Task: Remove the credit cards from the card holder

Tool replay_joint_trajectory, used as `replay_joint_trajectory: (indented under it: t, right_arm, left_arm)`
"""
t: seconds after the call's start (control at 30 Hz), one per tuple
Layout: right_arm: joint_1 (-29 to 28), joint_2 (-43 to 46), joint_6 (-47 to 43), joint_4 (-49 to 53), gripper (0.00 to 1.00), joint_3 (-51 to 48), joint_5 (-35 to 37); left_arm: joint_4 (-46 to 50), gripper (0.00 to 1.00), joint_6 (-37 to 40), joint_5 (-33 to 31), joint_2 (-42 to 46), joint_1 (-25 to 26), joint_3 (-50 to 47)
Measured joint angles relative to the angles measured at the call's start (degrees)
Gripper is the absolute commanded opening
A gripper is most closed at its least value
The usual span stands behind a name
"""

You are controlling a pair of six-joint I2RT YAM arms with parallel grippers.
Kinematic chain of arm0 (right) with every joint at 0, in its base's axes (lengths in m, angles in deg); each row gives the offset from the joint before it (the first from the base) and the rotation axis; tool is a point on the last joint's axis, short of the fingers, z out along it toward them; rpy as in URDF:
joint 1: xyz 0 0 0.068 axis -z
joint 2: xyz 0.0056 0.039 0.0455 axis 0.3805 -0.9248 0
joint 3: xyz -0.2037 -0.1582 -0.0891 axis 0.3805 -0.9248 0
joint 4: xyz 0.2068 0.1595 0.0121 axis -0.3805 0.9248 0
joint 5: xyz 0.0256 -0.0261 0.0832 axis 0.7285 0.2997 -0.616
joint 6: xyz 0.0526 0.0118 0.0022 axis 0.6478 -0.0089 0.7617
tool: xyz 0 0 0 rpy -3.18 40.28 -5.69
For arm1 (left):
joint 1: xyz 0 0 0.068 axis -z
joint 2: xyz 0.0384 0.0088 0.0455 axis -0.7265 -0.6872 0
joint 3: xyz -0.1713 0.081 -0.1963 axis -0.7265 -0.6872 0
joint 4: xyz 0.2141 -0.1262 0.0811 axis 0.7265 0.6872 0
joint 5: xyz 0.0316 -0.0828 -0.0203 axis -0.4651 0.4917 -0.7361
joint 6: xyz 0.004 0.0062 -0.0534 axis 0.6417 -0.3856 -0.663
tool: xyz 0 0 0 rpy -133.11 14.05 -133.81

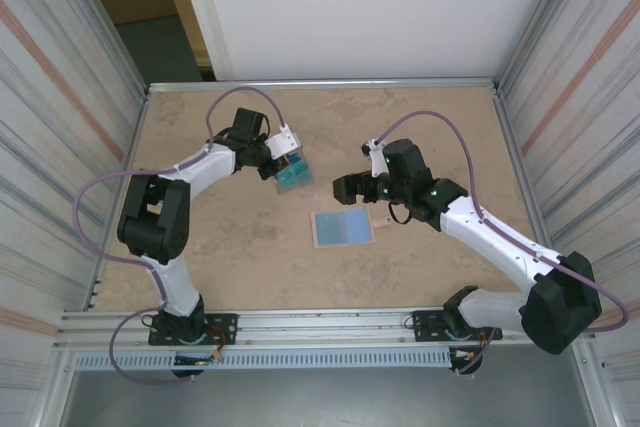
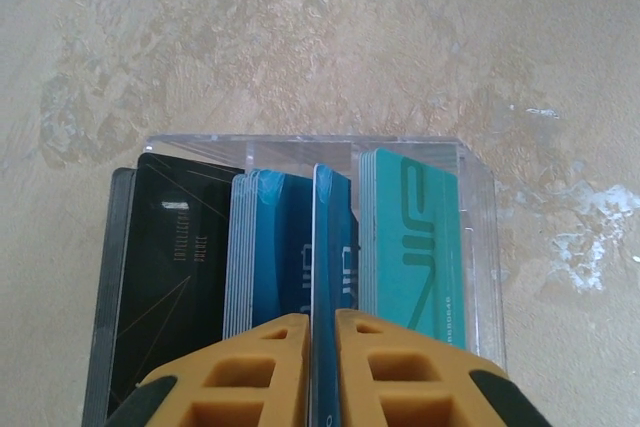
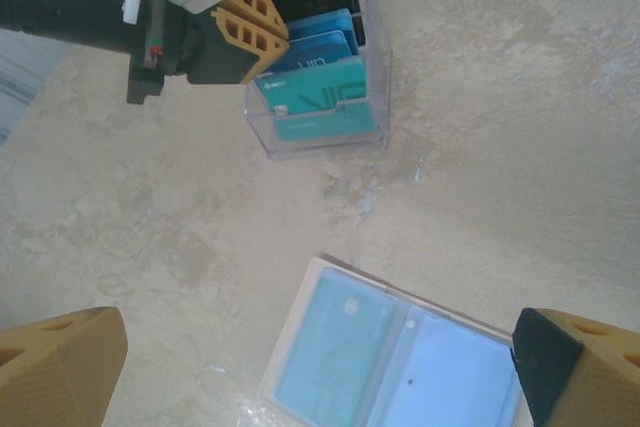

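Holder (image 1: 343, 228) lies open on the desk (image 1: 250, 267), 1 teal card (image 3: 335, 342) in its pocket; the left gripper (image 2: 322, 332) lets go of a blue card (image 2: 338, 237) standing in a clear box (image 2: 482, 247), the right gripper (image 1: 347, 188) gapes wide.

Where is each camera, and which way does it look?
Top: above and behind, facing down at the table; both arms, left gripper, right gripper.
Left wrist: facing down into the card box; own fingers let go of a blue card.
Right wrist: facing down over the wallet; own fingers wide apart.
Shared: all three see the card box.
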Motion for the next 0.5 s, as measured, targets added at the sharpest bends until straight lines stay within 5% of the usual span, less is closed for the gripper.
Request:
replay_joint_trajectory:
  t: [0.33,0.4,0.5]
  right_arm:
    - [0.0,0.0,1.4,0.4,0.99,0.0,1.3]
    - [0.0,0.0,2.0,0.9,0.99,0.0,2.2]
    - [-0.2,0.0,3.0,2.1,0.99,0.0,4.2]
  left_arm:
    - [1.0,0.25,-1.1,-1.1,3.3,0.0,0.1]
    - [0.9,0.32,-2.0,-1.7,5.3,0.2,-0.2]
    - [0.4,0.63,-3.5,-2.9,9.2,0.9,-1.9]
